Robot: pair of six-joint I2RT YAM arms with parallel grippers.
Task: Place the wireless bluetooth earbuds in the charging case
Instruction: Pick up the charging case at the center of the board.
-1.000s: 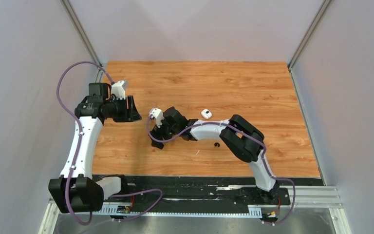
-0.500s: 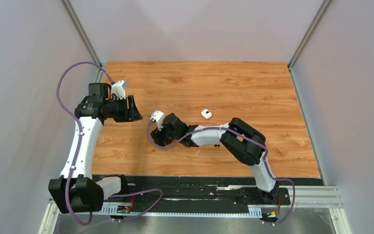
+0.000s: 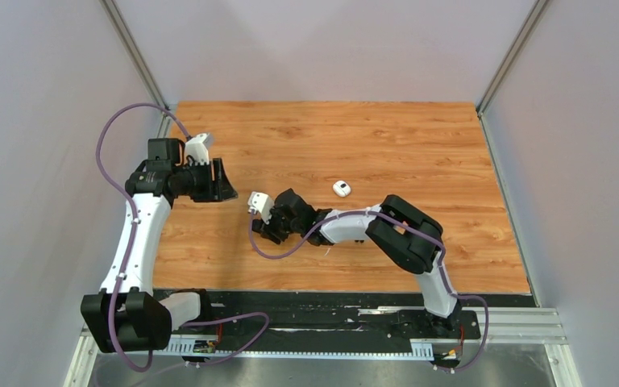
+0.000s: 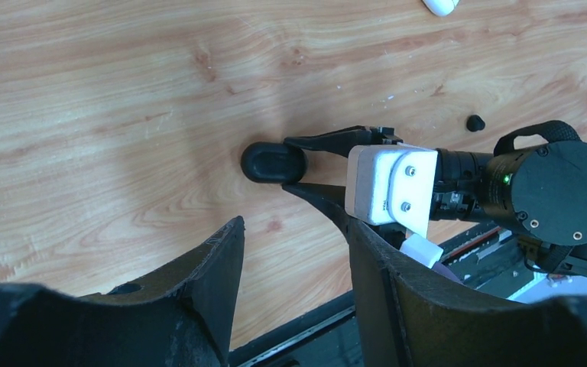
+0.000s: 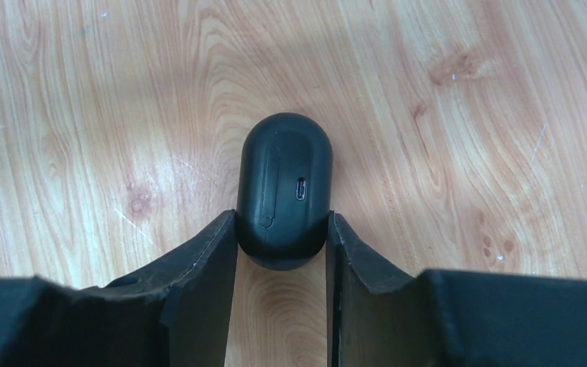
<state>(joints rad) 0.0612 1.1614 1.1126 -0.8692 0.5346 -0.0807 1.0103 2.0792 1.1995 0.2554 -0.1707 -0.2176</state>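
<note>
Top view: my right gripper (image 3: 264, 234) reached low across the table (image 3: 387, 137), left of centre. What it held was hidden from above. My left gripper (image 3: 224, 184) hung to the left, apart from it, probably waiting to help. A small white piece (image 3: 341, 189), likely an earbud case, lay far off behind my right arm.

Left wrist view: my left jaws were spread with nothing between them. The black charging case (image 4: 273, 162) sat at the tips of my right fingers, low over the wood. Whether it touched, I could not tell. A small black bit (image 4: 474, 122) lay beyond.

Right wrist view: my right jaws were clamped across the case's narrow width, at its near end only. Its long axis ran straight out from my wrist, with the free rounded end pointing away and the port side facing the camera. I judged that this left the case exposed for opening.
</note>
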